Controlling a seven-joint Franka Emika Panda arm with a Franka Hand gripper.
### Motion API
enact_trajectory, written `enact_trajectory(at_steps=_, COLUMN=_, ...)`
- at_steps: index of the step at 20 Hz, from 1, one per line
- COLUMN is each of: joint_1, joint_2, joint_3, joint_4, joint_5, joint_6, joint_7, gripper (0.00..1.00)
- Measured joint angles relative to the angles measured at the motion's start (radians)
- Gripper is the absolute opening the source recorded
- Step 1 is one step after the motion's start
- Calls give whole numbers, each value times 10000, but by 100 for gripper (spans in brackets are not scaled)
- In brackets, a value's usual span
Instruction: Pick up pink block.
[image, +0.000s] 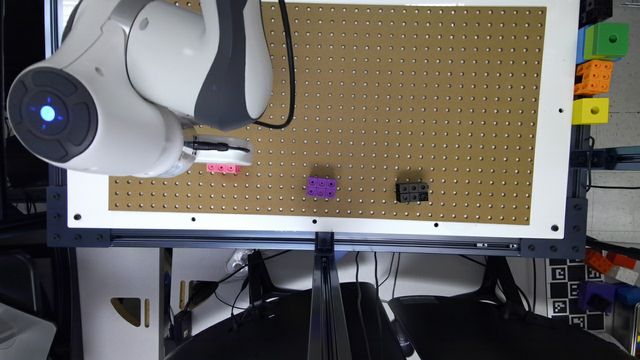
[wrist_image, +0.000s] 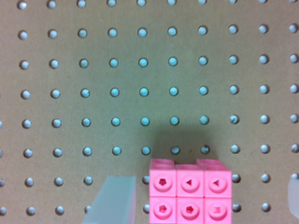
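Observation:
The pink block (image: 223, 168) lies flat on the brown pegboard (image: 400, 100) toward the exterior view's left, partly covered by the arm's white wrist. In the wrist view the pink block (wrist_image: 189, 193) is a 2x3 brick with its holes facing up. My gripper (wrist_image: 203, 210) is open and hangs right over it. One blurred finger (wrist_image: 114, 200) shows on one side of the block and the other finger (wrist_image: 294, 189) at the picture's edge on the far side, each with a gap to the block. In the exterior view the gripper (image: 225, 152) sits just above the block.
A purple brick (image: 321, 187) and a black brick (image: 412, 192) lie on the pegboard further toward the exterior view's right. Green, orange and yellow cubes (image: 592, 75) are stacked off the board's right edge. The board's front edge runs just below the bricks.

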Motion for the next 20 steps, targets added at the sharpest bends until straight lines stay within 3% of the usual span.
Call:
enact_trajectory(at_steps=5, joint_1=-1, joint_2=862, joint_3=0, joint_4=125, joint_5=-1, joint_6=711, joint_7=-1, gripper=100)
enact_trajectory(at_steps=9, joint_1=6, joint_2=1014, joint_3=2, joint_4=355, joint_5=-1, joint_6=680, joint_7=-2, gripper=100)
enact_trajectory(at_steps=15, joint_1=49, joint_2=1014, joint_3=37, joint_4=367, joint_5=-1, joint_6=680, joint_7=-1, gripper=100)
enact_trajectory(at_steps=20, joint_1=52, joint_2=1409, joint_3=127, joint_4=375, joint_5=-1, joint_6=932, joint_7=-1, gripper=100)
